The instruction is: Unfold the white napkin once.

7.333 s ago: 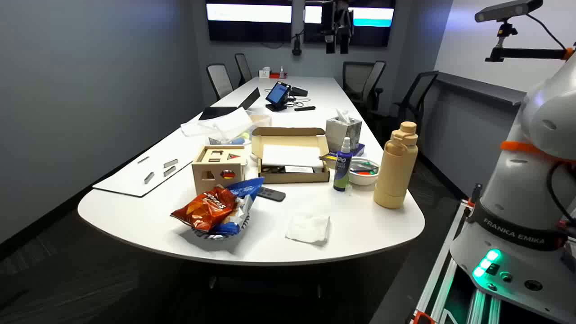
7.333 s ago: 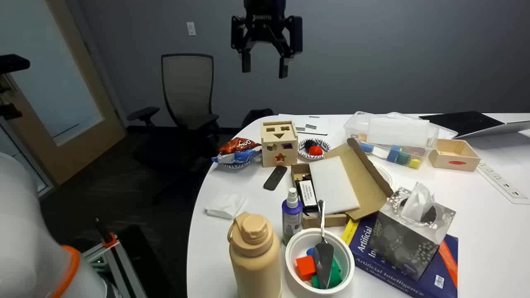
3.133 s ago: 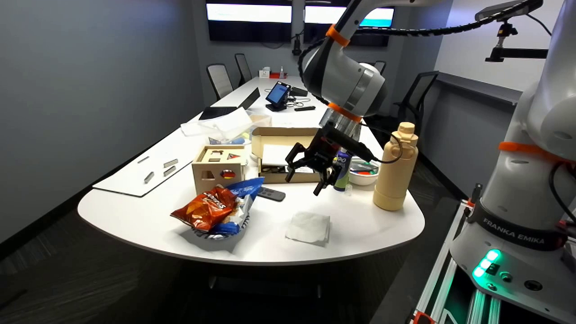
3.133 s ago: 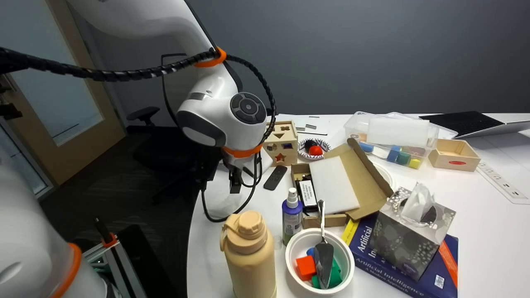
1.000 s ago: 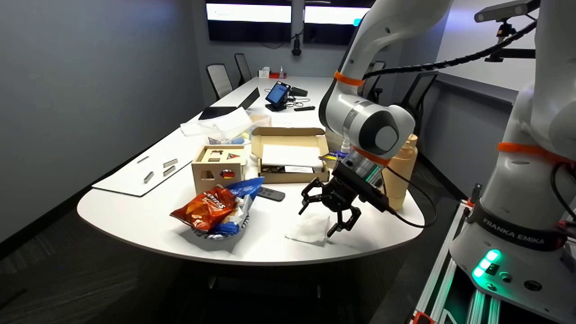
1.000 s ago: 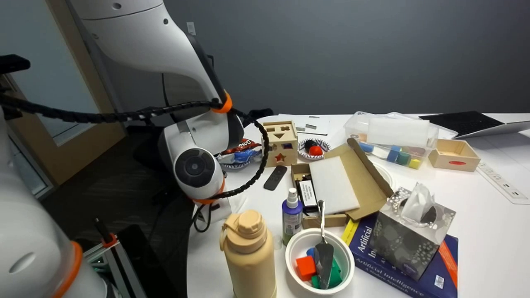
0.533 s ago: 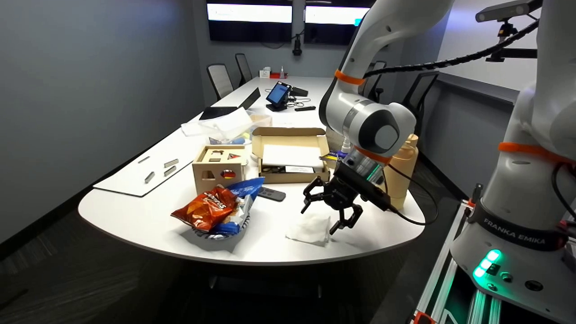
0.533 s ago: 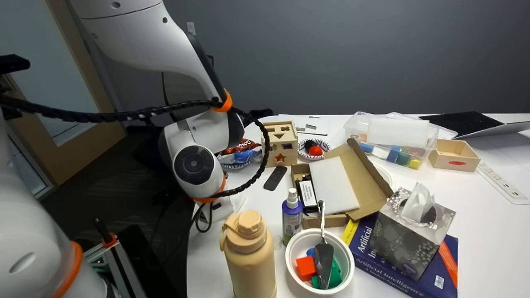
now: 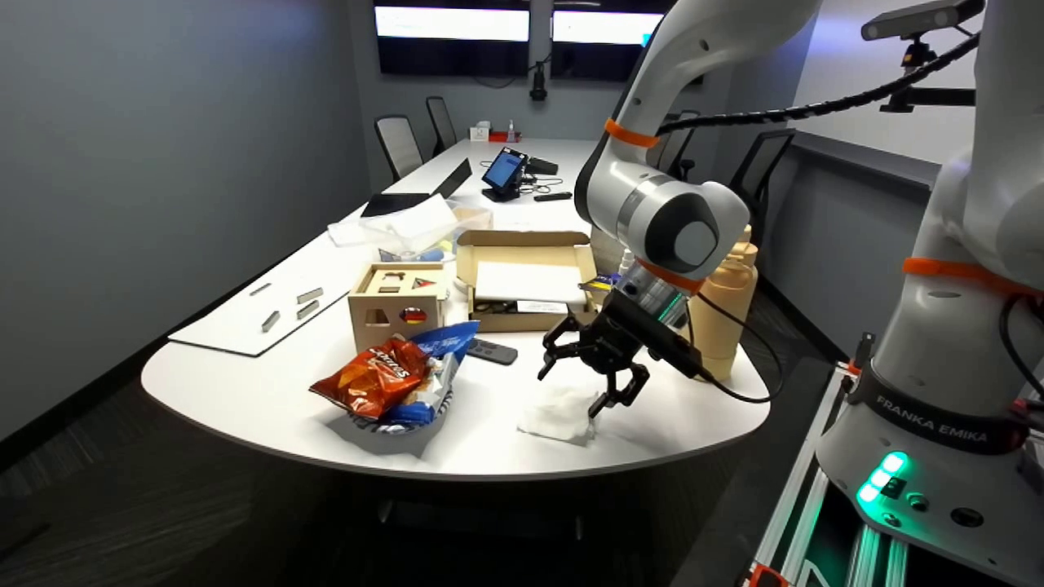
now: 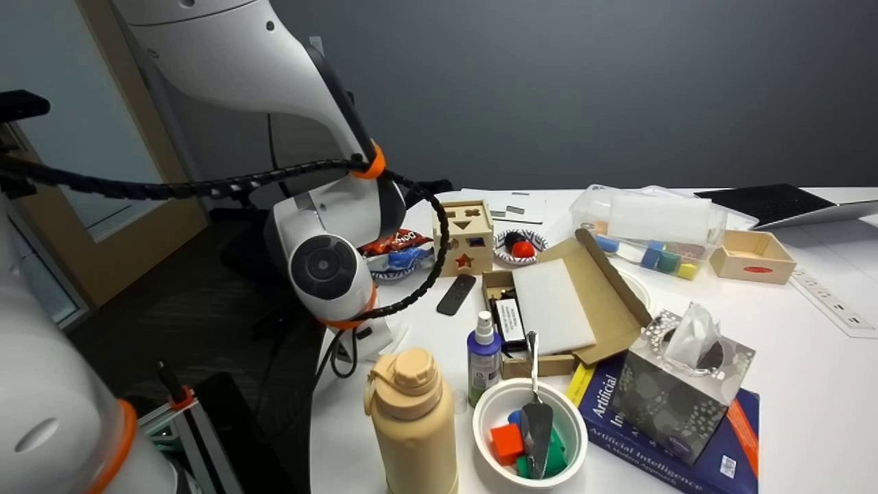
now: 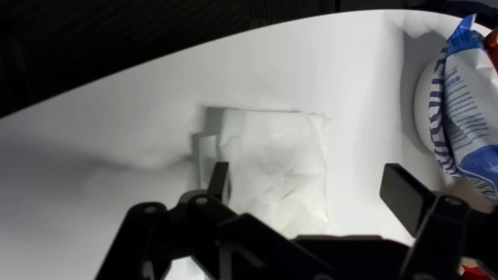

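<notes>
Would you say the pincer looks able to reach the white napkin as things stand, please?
Probably yes: the pincer is open near the white napkin, and the wrist view shows nothing blocking the way between them.

The gripper (image 11: 306,175) partly hides the white napkin (image 11: 274,155).

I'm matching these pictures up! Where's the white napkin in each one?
In an exterior view: the white napkin, below the middle, slightly right.
In an exterior view: napkin peeking from behind the robot arm, below the middle, slightly left.
Wrist view: napkin near the middle.
Landmark in all three: the blue and white snack bag.
</notes>
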